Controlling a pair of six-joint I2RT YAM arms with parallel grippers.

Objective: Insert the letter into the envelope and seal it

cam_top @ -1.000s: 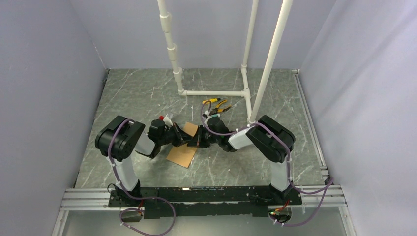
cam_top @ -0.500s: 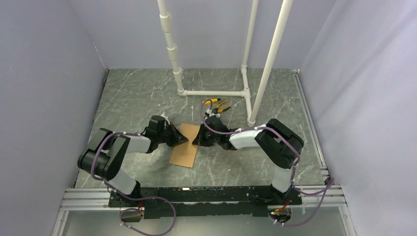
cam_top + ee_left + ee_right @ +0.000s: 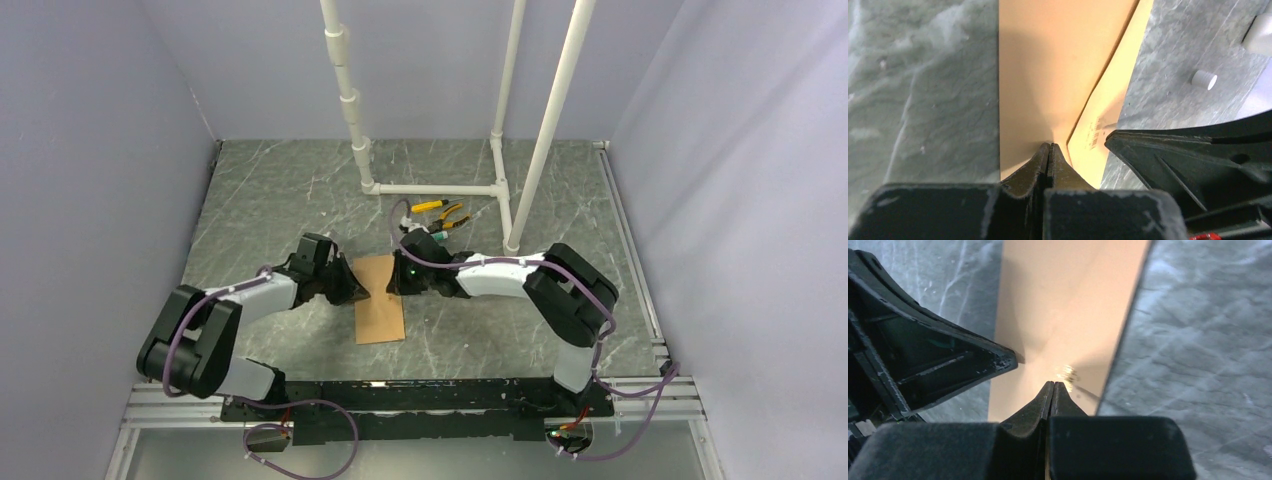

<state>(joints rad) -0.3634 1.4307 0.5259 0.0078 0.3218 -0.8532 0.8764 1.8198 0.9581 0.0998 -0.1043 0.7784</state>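
Nearest, from above: the envelope (image 3: 380,322), lying flat on the grey marbled table (image 3: 270,200) between the two arms, long side pointing away from the bases. Set upon its far half, one from each side: the left gripper (image 3: 1049,151) and the right gripper (image 3: 1053,387), both with fingers closed together, the left's points resting on the paper, the right's just above it. Impossible to say if the left is nipping a thin layer or only pressing down.

No letter to be seen as a separate sheet; probably already inside. Judged to be the sealing step, with the flap folded over. Next, calls for firm pressure along the flap edge, without dragging the envelope over the table.

Only from the left wrist: a slanting fold edge and a paler strip with a small printed barcode (image 3: 1094,139). Only from the right wrist: a plain face with one small shiny spot (image 3: 1066,374). Only from above, farther back: yellow-handled pliers (image 3: 447,212) and a white pipe frame (image 3: 440,188).
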